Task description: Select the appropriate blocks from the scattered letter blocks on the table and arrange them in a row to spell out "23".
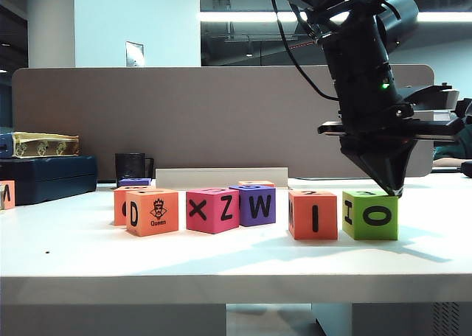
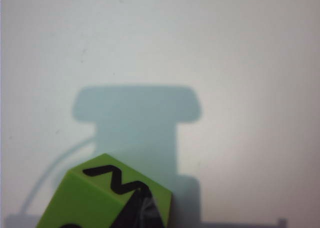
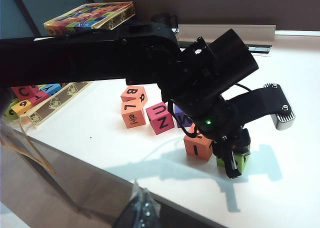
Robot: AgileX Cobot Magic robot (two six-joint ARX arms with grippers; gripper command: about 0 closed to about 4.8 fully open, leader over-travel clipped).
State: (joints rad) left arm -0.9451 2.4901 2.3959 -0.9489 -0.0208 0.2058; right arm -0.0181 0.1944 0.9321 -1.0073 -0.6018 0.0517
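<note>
1. The green block (image 1: 370,214) sits on the white surface (image 1: 221,259), at the right end of the row in the exterior view. It is lime green, with a big black "O" on its front face and a zigzag black letter on top, seen in the left wrist view (image 2: 107,200).
2. The orange block (image 1: 313,214) stands just beside the green one, on its left. It shows a black "I" on its front and an "M" on its side.
3. The left tool (image 1: 391,189) slants down onto the far top corner of the green block. Its fingers are closed together and hold nothing.
4. Further left in the row are a purple "W" block (image 1: 254,205), a pink block (image 1: 212,210) with "X" and "Z", and an orange block (image 1: 152,212) with "D" and a Queen picture.
5. Only a dark tip of the right tool (image 3: 140,213) shows, near the front edge of the surface and well apart from the blocks. It is closed.
</note>
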